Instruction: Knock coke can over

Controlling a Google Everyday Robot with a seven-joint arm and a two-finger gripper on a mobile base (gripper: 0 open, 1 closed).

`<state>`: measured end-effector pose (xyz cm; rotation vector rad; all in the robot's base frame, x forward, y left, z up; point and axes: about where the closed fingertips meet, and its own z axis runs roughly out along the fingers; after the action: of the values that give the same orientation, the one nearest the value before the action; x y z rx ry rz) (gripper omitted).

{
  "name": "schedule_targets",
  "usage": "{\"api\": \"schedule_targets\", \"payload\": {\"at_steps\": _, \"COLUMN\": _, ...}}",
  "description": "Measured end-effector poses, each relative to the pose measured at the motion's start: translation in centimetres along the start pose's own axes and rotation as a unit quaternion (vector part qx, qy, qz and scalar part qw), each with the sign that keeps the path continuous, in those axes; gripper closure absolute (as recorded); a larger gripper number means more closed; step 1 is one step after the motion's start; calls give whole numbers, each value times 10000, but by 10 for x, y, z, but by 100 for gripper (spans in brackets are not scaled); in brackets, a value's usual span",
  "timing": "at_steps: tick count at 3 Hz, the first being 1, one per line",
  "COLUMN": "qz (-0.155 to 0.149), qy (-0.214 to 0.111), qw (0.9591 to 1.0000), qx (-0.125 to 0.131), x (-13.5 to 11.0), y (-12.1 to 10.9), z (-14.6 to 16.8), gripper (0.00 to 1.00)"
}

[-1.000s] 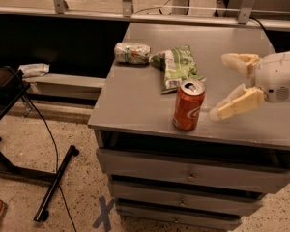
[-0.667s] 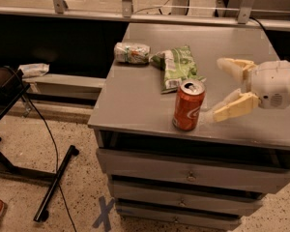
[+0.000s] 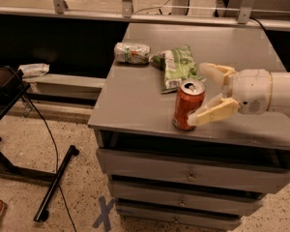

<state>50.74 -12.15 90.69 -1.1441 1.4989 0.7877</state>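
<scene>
The coke can point(image 3: 187, 105), red-orange with a silver top, stands upright near the front edge of the grey cabinet top point(image 3: 135, 95). My gripper point(image 3: 201, 93) reaches in from the right with its cream fingers spread open. The near finger point(image 3: 213, 112) touches or overlaps the can's right side low down. The far finger point(image 3: 213, 73) sits behind and to the right of the can's top. The can is between the two fingertips and is not gripped.
A green and white chip bag point(image 3: 176, 66) lies just behind the can. A pale can point(image 3: 132, 52) lies on its side at the back left. The cabinet has drawers point(image 3: 188, 178) below. A dark stand and cable point(image 3: 53, 178) are on the floor at left.
My gripper has moved left toward the can, and its near finger now reaches the can's side. The can still stands upright in the same spot.
</scene>
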Motion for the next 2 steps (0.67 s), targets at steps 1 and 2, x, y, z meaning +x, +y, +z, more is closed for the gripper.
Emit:
{"api": "schedule_targets", "payload": {"at_steps": 1, "qz": -1, "qy": -124, "qw": 9997, "qx": -201, "x": -5, "y": 11, "z": 14, "gripper": 16}}
{"api": "schedule_targets", "payload": {"at_steps": 2, "qz": 77, "qy": -164, "qw": 9992, "qx": -363, "x": -8, "y": 17, "z": 25, "gripper": 42}}
